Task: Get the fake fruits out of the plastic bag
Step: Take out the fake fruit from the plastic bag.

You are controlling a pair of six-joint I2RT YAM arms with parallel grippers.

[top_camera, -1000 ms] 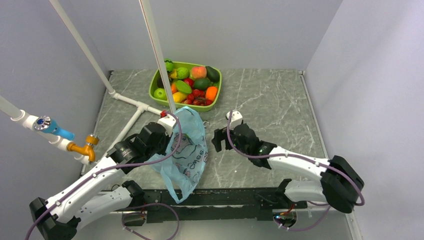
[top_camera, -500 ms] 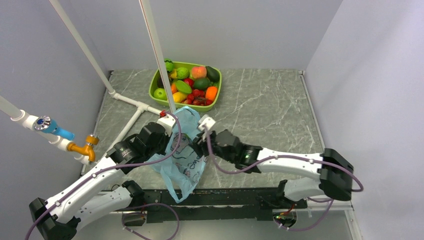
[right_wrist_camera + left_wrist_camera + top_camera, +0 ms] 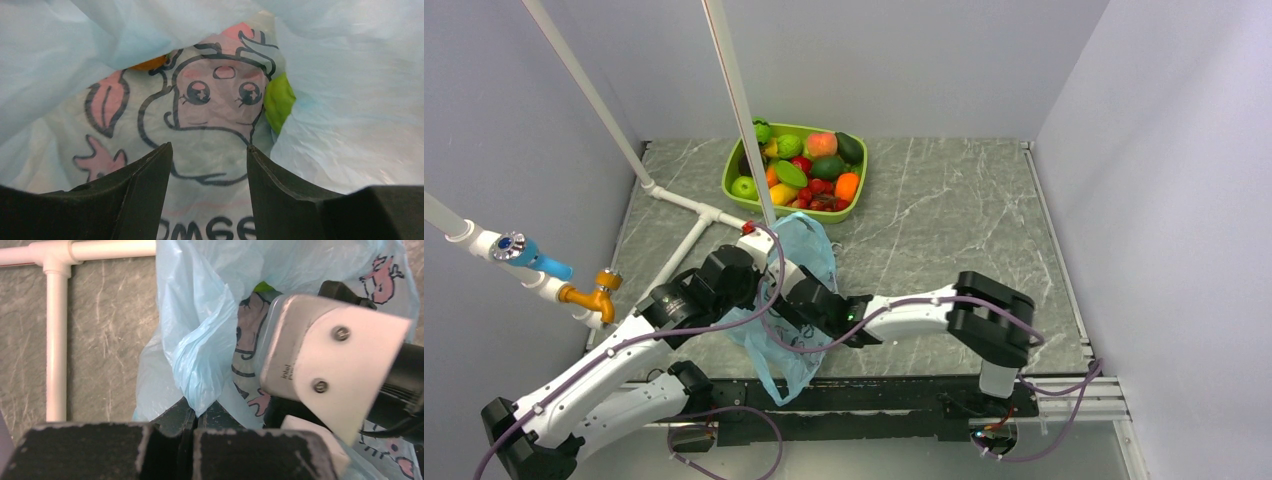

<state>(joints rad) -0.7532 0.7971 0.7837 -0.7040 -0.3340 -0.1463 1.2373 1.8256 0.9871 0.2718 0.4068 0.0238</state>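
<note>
- The plastic bag sat on the table close in front of the arms. The left gripper was pinched tight on a fold of the bag's edge.
- The right gripper was inside the bag's mouth. Its two fingers were apart, with nothing between them.
- The fake fruits were down in the bag. A green fruit peeked out between folds on the right. An orange bit showed higher up on the left, partly hidden.
- The bag looked thin, soft and crinkly. It would likely flop and get in the way, so holding its edge up seemed wise.
- The fruits looked light, hard and shiny, so they could slip. I think the green one was best held across its round middle, with no plastic caught in the pinch.
</note>
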